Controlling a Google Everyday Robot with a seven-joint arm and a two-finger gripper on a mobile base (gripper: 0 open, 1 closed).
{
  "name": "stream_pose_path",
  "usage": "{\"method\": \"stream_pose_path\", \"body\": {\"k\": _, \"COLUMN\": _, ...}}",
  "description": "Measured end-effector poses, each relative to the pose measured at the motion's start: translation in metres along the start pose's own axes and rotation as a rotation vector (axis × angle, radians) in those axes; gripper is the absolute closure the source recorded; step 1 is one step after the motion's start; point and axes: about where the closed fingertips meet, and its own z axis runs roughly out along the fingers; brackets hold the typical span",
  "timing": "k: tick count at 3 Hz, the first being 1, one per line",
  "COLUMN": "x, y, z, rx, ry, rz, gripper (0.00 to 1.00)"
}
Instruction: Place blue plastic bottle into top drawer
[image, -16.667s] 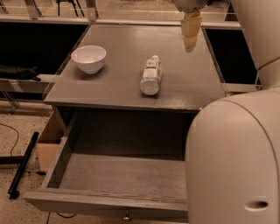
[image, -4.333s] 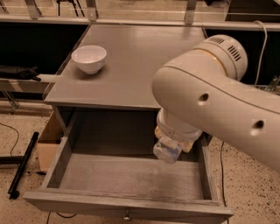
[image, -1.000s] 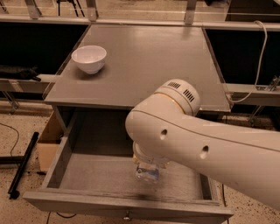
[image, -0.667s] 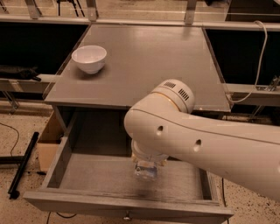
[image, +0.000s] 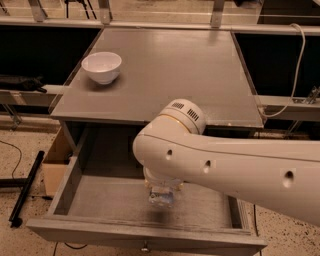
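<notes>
The blue plastic bottle (image: 161, 197) hangs just above the floor of the open top drawer (image: 66, 186), out past the tabletop's (image: 175, 65) front edge, with the gripper's (image: 161, 189) jaws clamped on it, apparently poised for a short, gentle release.

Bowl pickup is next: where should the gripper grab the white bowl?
Probably pinch the bowl rim at its near-right edge, coming straight down: it stands upright, mouth up, rim exposed all round. The gripper is low inside the open drawer, at the bottle, partly hidden under the arm.
</notes>
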Motion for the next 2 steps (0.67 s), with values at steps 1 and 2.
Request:
{"method": "stream_pose_path", "body": {"k": 1, "x": -0.0003, "y": 0.0, "z": -0.0002, "rx": 0.014, "ry": 0.003, "rz": -0.008, "gripper": 1.0}}
{"method": "stream_pose_path", "body": {"k": 2, "x": -0.0038, "y": -0.0007, "z": -0.0018, "rx": 0.071, "ry": 0.032, "rz": -0.074, "gripper": 1.0}}
